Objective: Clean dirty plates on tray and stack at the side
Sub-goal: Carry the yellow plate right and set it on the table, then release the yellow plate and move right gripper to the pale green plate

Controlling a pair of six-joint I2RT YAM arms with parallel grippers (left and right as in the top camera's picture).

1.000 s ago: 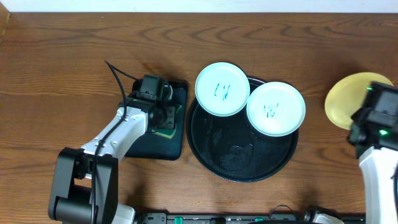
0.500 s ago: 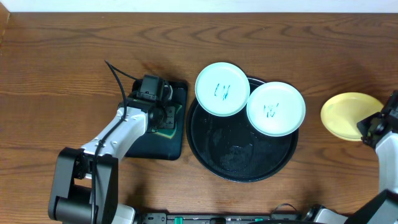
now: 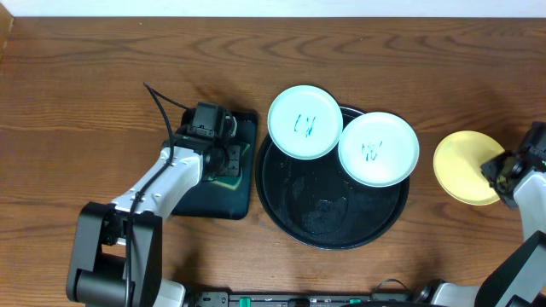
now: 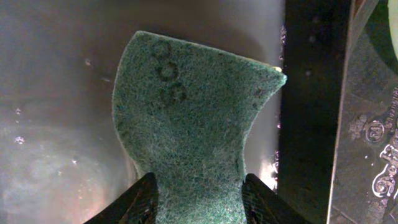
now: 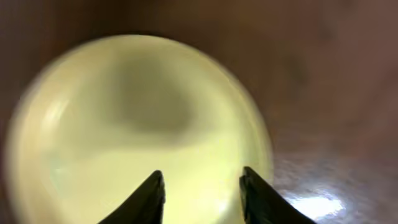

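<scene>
Overhead, the yellow plate [image 3: 459,166] lies on the bare tabletop [image 3: 85,85] at the frame's right edge under the right gripper [image 5: 200,180], jaws parted, the left gripper [image 4: 199,186] clamps the sponge [image 4: 186,106], and a fingertip snagging on withdrawal could drag that plate askew.

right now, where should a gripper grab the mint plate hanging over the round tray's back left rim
Pinch the mint plate by its back-left lip, coming from outside the round black tray. That lip overhangs the tray's rim, so a finger can probably slip underneath. Its right side crowds the other mint plate.
</scene>
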